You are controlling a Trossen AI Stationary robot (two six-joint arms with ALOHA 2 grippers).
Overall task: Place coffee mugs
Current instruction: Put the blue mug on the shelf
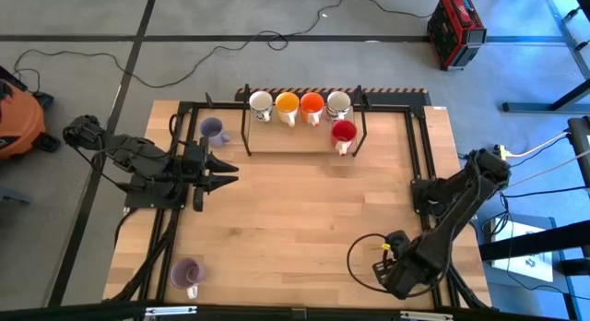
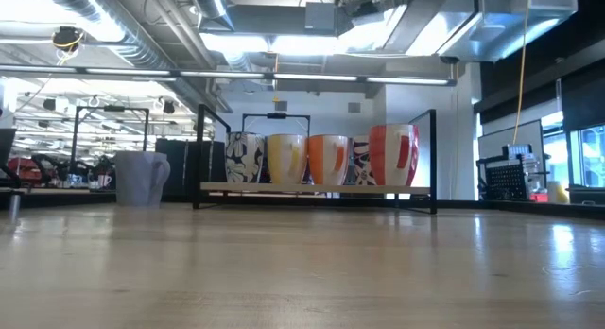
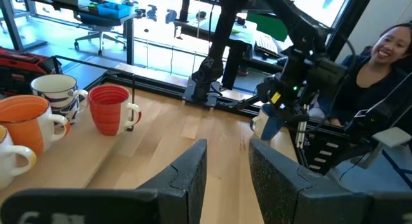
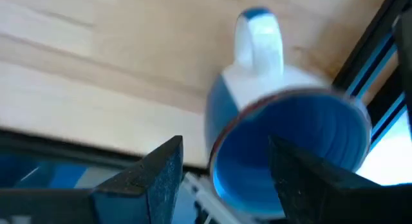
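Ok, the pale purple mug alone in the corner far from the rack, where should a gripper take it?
Probably by its rim, coming straight down from above: the pale purple mug stands upright, mouth open upward, with nothing beside it. Its handle points away from the rack, so pinch the wall opposite the handle.

Eight mugs in all, five by the rack (image 1: 300,136), two pale purple, one apparently blue (image 4: 283,130)
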